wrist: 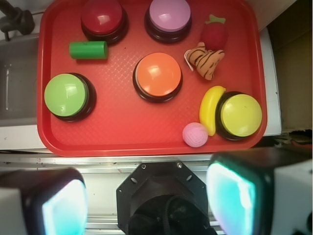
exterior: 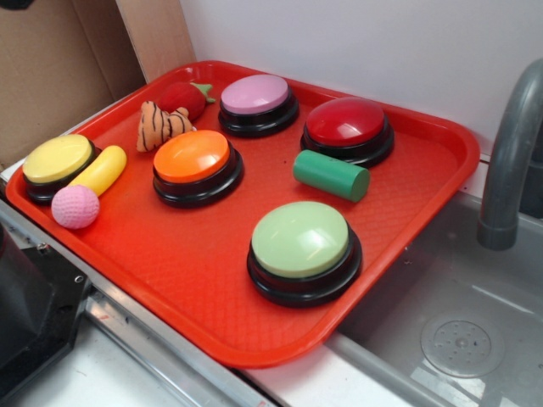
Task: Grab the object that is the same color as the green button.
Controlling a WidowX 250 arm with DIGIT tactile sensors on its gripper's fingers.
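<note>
Fingers (wrist: 63,205) spread wide, released, grasping nothing. Green cylinder (wrist: 88,50) lies on the red tray (wrist: 122,132), at 12 o'clock from the green button (wrist: 67,95).

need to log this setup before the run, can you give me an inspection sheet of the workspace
surface: red tray beside a sink
job's things: green cylinder lying on its side, apart from green button
clutter: yellow, orange, pink, red buttons; banana, pink ball, strawberry, striped plush
grippers: gripper open, over the tray's near edge, empty
cables: nothing seen
surroundings: grey faucet, cardboard, white wall
</note>
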